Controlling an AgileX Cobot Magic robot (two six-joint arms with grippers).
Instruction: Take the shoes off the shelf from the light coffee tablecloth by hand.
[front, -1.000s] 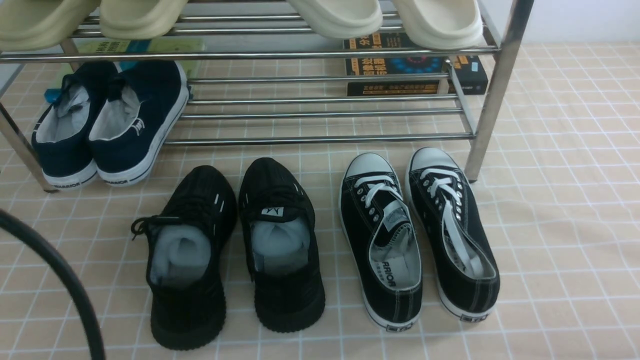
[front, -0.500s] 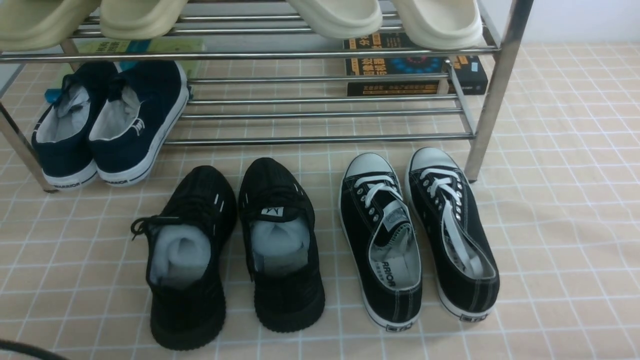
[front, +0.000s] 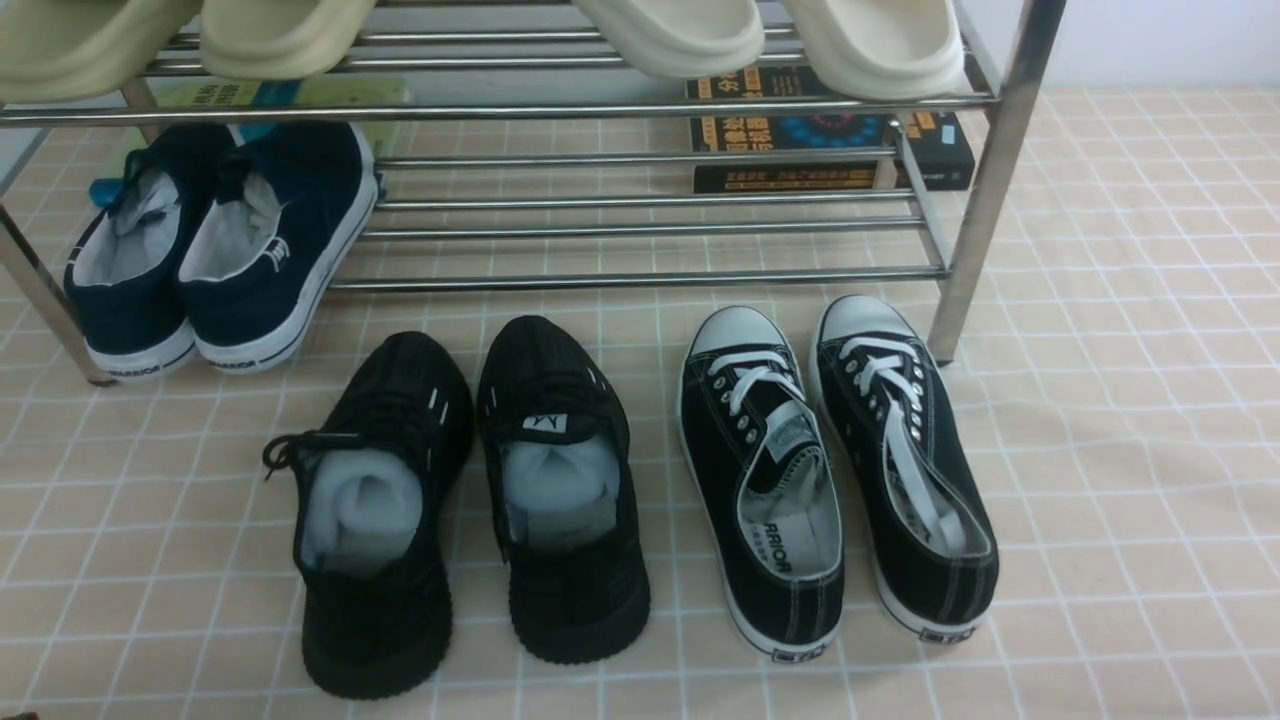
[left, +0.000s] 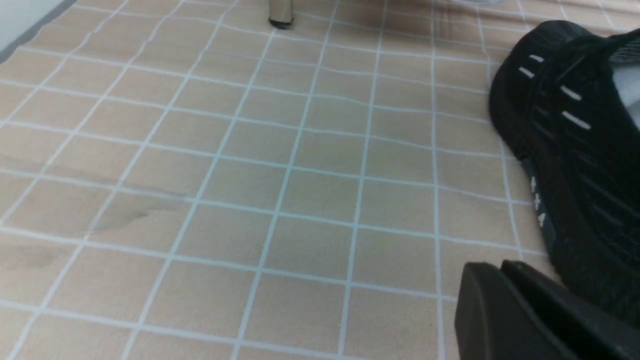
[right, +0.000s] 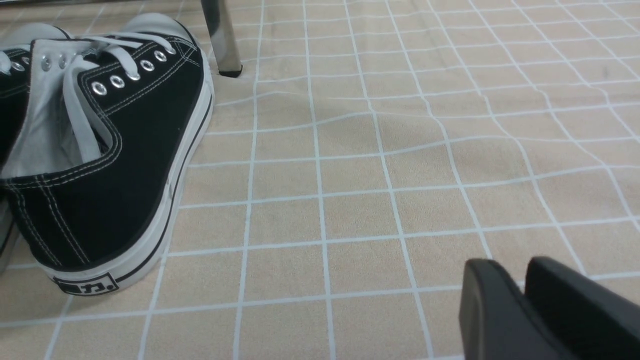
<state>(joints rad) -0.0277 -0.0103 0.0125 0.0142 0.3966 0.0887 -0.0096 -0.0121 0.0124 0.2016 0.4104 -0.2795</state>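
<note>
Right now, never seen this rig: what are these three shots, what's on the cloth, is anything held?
It is a robot with two arms, each ending in a gripper. The wide picture comes from a camera between the arms, looking forward; neither arm shows in it. The other two come from cameras on the wrists.

In the wide picture, a chrome shelf stands on a tan checked tablecloth. In front of it on the cloth lie the all-black shoes and, to their right, black canvas sneakers with white toe caps. Navy sneakers sit on the lower rack, pale slippers on the upper, with books behind.

The left wrist picture shows the left gripper beside a black shoe. The right wrist picture shows the right gripper near a canvas sneaker. The left one is closed, the right one partly open, and nothing is held.
</note>
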